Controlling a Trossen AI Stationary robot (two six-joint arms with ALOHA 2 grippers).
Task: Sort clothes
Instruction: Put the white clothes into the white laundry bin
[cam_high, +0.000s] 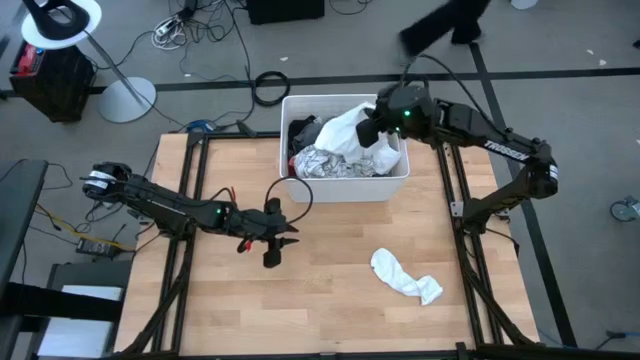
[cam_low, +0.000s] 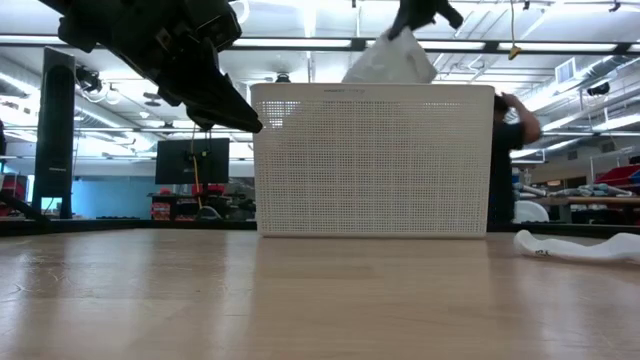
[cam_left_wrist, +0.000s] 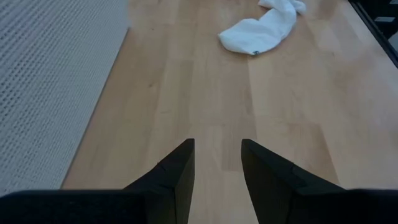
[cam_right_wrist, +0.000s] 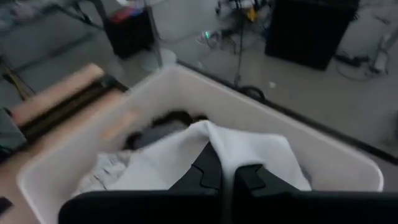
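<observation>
While the right gripper (cam_high: 372, 128) hangs over the white bin (cam_high: 400, 183) at the far side of the table (cam_high: 330, 300), its fingers are pressed together on a white garment (cam_high: 345, 130), pinching the cloth so that it drapes down from them into the bin. In the right wrist view the two dark fingers (cam_right_wrist: 208, 171) meet at a fold of that white garment (cam_right_wrist: 249, 149), with the bin's pale wall (cam_right_wrist: 311, 149) curving around below. In the low view the garment (cam_low: 392, 58) shows lifted above the bin's perforated wall (cam_low: 375, 160). Beneath it in the bin lie a black piece (cam_high: 302, 130), a small red piece (cam_high: 292, 160) and a white-patterned piece (cam_high: 335, 166).

The left gripper (cam_high: 272, 240) hovers over the bare wood near the table's middle, in front of the bin, its fingers (cam_left_wrist: 177, 177) spread apart with nothing between them. A second white garment (cam_high: 405, 277), long and crumpled, lies flat on the table toward the right side, well apart from both grippers and from the bin. A person (cam_low: 510, 170) stands in the room behind the bin.
</observation>
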